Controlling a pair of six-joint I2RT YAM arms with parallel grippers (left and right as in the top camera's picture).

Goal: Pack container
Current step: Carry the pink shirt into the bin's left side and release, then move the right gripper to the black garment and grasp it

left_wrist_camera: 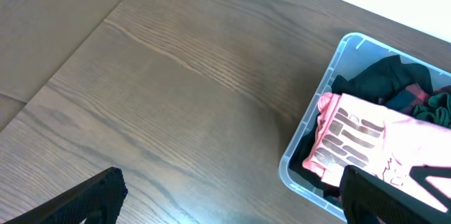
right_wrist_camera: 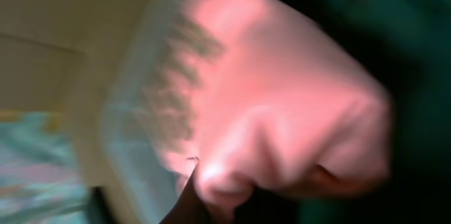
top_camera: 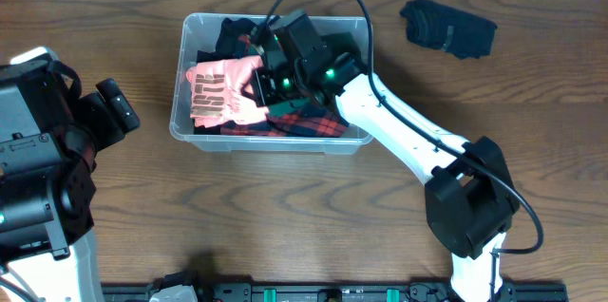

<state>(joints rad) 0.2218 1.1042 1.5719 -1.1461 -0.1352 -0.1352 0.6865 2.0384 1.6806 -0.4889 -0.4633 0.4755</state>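
**PACK CONTAINER: PINK GARMENT BEING SET INTO BIN**

Item in hand: pink garment with lettering (top_camera: 214, 93), pinched along its right edge by right gripper (top_camera: 258, 86). Jaws pressed together on a fold, by best judgement. Right wrist view blurred, pink cloth bunched close to the lens.

Container (top_camera: 179, 84): clear plastic bin, far centre-left of table. Also inside: dark green cloth (top_camera: 237, 31) and red plaid cloth (top_camera: 309, 126).

Relative position: right gripper inside the bin, over its middle. Pink garment in the left half, touching the left wall.

Left gripper (top_camera: 116, 104): spread wide, holding nothing, left of the bin and apart from it.

Unpacked: dark folded garment (top_camera: 446, 27), far right, well apart from the bin.

Handling: lay the fold flat on the pile, below the rim. Release only once the cloth rests. Withdraw straight up so nothing drags out.
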